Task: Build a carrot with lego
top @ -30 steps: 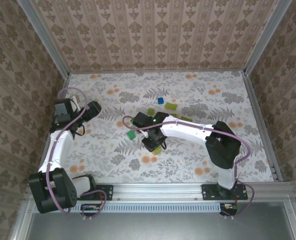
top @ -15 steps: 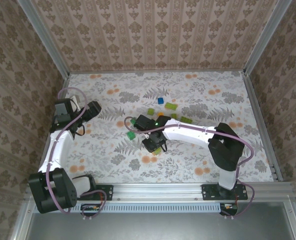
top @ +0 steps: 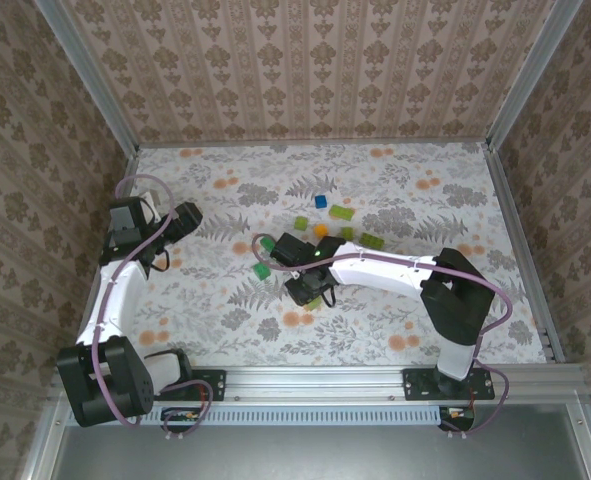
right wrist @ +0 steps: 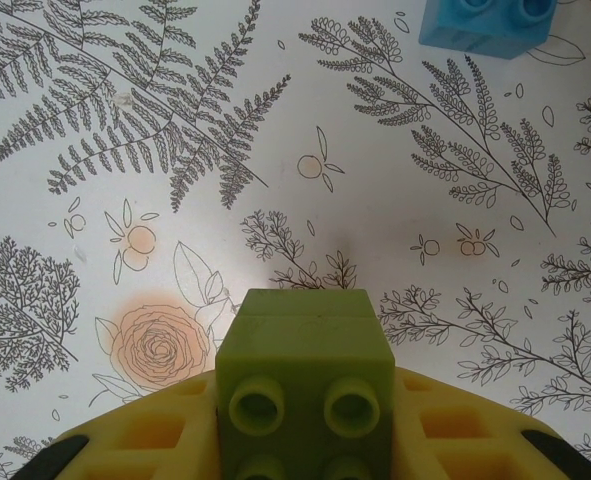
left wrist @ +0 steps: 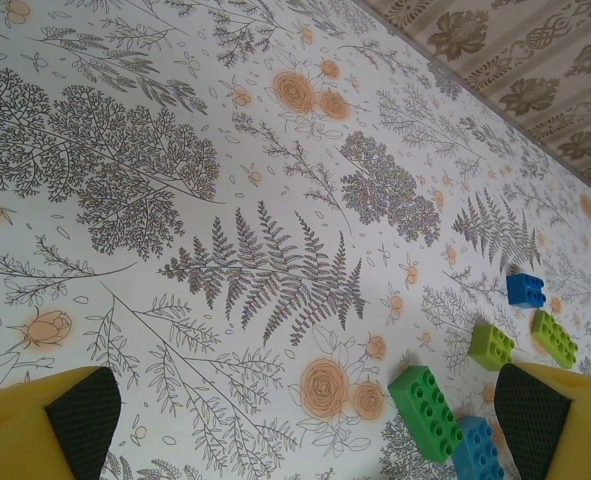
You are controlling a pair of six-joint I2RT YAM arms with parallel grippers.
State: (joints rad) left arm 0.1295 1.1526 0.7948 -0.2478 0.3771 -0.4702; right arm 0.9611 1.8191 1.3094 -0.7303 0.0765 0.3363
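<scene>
Tablecloth (top: 215, 310): white, grey ferns and leaves, pale orange roses.
Walls (top: 305, 70): beige-brown damask, vertical stripes.
Arms (top: 375, 268): white links, black joints, lilac cables.
Left gripper fingers (left wrist: 5, 430): yellow, black pads.
Right gripper fingers (right wrist: 115, 440): yellow; olive-lime brick (right wrist: 305, 350) between them.
Loose pieces: blue brick (left wrist: 525, 290), lime bricks (left wrist: 491, 345), green brick (left wrist: 424, 398), light blue brick (right wrist: 485, 22), orange brick (top: 320, 229).

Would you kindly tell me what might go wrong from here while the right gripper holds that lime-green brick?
1. The lime-green brick juts out in front of the right gripper, so it may twist or slip when pressed onto another brick.
2. The light-blue brick lies loose just ahead; a low move could knock it away.
3. The left gripper stands open and holds nothing, so nothing braces a brick being pressed on.
</scene>
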